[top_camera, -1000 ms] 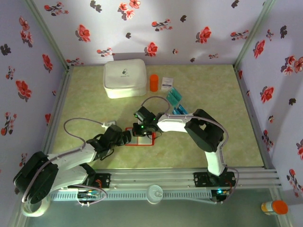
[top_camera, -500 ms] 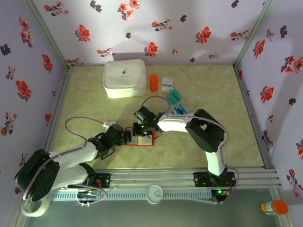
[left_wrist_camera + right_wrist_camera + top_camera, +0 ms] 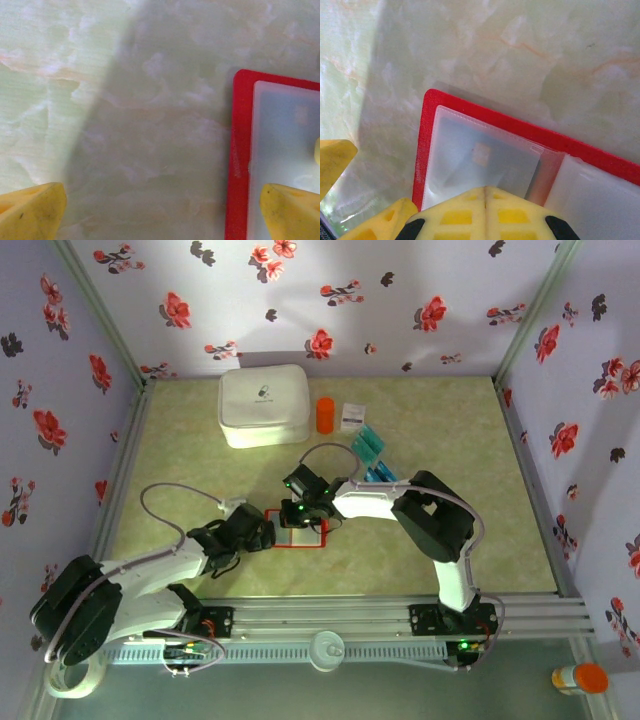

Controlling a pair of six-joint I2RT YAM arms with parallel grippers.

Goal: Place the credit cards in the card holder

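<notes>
The card holder (image 3: 305, 540) lies open on the green table, red with pale clear sleeves. My right gripper (image 3: 297, 512) is shut, its fingertips together and pressed down on the left sleeve (image 3: 470, 160). A card with a pale chip (image 3: 481, 153) shows through that sleeve. My left gripper (image 3: 268, 533) stands open at the holder's left edge (image 3: 240, 165), with one yellow fingertip (image 3: 290, 210) over the pale inside and the other (image 3: 30, 212) on bare table. Teal credit cards (image 3: 368, 445) and blue ones (image 3: 380, 474) lie behind the right arm.
At the back stand a large white rounded case (image 3: 264, 405), an orange cylinder (image 3: 325, 413) and a small white printed box (image 3: 351, 416). Flowered walls close in three sides. A metal rail (image 3: 330, 615) runs along the near edge.
The left arm has shifted slightly, its gripper staying open at the holder's left edge. The right gripper has stayed shut on the sleeve.
</notes>
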